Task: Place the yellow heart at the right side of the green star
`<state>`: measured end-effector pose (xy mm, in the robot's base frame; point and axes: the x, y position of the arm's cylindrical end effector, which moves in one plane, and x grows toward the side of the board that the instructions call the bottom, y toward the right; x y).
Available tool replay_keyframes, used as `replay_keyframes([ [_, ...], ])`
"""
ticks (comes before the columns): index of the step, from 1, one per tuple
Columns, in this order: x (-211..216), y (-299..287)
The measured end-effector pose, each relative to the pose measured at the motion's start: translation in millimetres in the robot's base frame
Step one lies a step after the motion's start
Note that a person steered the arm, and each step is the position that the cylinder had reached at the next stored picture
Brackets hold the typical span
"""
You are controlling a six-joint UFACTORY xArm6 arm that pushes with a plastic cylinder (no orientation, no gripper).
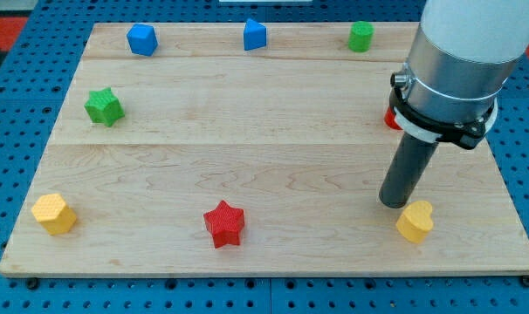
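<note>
The yellow heart [415, 220] lies near the view's bottom right on the wooden board [264, 157]. The green star [104, 106] lies far off at the view's left, in the upper half. My tip [393, 203] rests on the board just to the upper left of the yellow heart, close to it or touching it. The arm's wide grey body rises above the rod at the view's top right.
A yellow block [53, 214] sits at the bottom left and a red star [224, 223] at the bottom middle. Two blue blocks [142, 39] [255, 35] and a green block [361, 36] line the top edge. A red block [391, 119] is mostly hidden behind the arm.
</note>
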<state>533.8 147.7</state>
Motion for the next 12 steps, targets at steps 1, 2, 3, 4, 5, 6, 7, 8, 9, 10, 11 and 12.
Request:
replay_keyframes([
  [1,-0.1,-2.1],
  [2,-4.9,-8.9],
  [3,-4.6,-24.6],
  [4,-5.7,-31.8],
  [5,-6.4,-73.3],
  [6,-6.4,-107.7],
  [7,-4.1,-77.6],
  [8,-15.1,1.7],
  [9,-50.2,44.9],
  [10,-14.3,95.3],
  [11,63.0,100.6],
  [12,44.5,51.3],
])
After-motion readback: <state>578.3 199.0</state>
